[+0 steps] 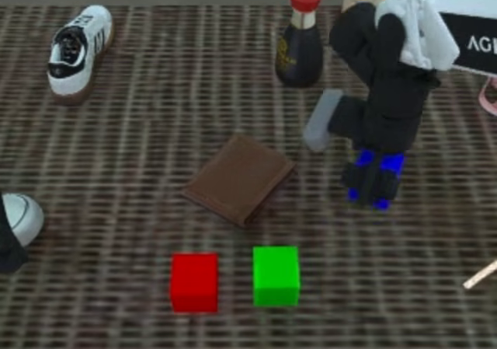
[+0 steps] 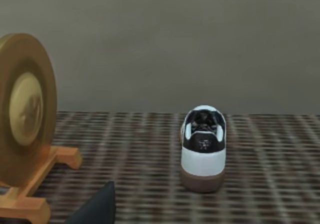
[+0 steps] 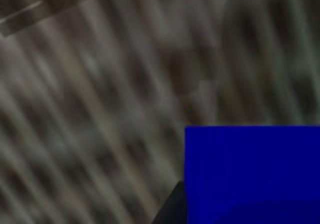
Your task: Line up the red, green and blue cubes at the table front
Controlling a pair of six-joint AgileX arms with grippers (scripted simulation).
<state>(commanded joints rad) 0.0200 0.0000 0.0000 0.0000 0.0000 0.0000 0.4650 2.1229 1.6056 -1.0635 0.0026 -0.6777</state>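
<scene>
Cubes first: the red cube (image 1: 194,282) and green cube (image 1: 276,275) sit side by side, a small gap between them, near the front edge of the woven table (image 1: 116,170). That leaves the spot to the green cube's right free for the third. My right gripper (image 1: 374,179) hangs over the table's right half, behind and to the right of that pair, fingers clamped on the blue cube (image 1: 378,165); only slivers of blue show around the dark fingers from above, while the right wrist view has one blue face in its lower-right part. I judge the cube is off the table, though the height is hard to read. A brown square pad (image 1: 241,178) lies between, behind the row. My left arm (image 1: 12,232) is parked at the table's left edge, and I cannot tell how its fingers stand.
</scene>
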